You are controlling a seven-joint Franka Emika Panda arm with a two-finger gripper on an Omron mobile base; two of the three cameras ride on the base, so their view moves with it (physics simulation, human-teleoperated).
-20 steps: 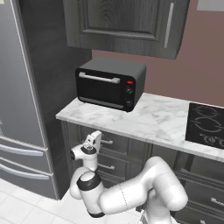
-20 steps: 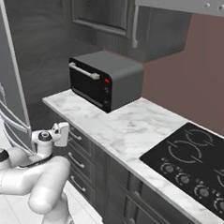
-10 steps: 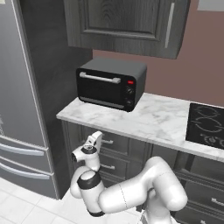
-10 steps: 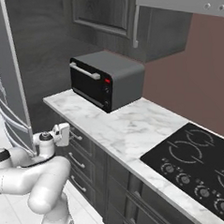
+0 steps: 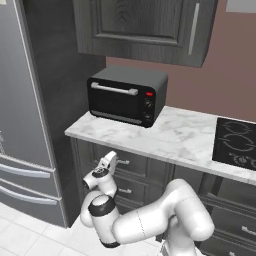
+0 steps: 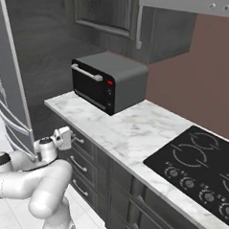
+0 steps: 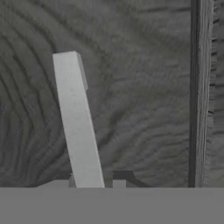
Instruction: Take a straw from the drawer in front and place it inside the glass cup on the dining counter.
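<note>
My gripper (image 5: 110, 157) (image 6: 68, 135) is pressed up to the top drawer (image 5: 131, 165) (image 6: 88, 142) under the small marble worktop. In the hand view the dark wood-grain drawer front (image 7: 144, 109) is very close. Its silver bar handle (image 7: 76, 118) runs down between my two dark fingertips (image 7: 124, 176), which sit against it on both sides. The gripper (image 7: 94, 177) looks shut on that handle. The drawer is closed, so its inside is hidden. The straw, the glass cup and the dining counter are out of view.
A black toaster oven (image 5: 127, 95) (image 6: 109, 80) stands on the small marble worktop (image 5: 175, 135) (image 6: 129, 132). A black cooktop (image 5: 237, 142) (image 6: 199, 165) lies to the right, a steel fridge (image 5: 25, 110) to the left. More drawers (image 5: 125, 191) sit below and wall cabinets (image 5: 145, 25) above.
The arm and gripper have hardly shifted at the drawer front. The drawer stays closed.
</note>
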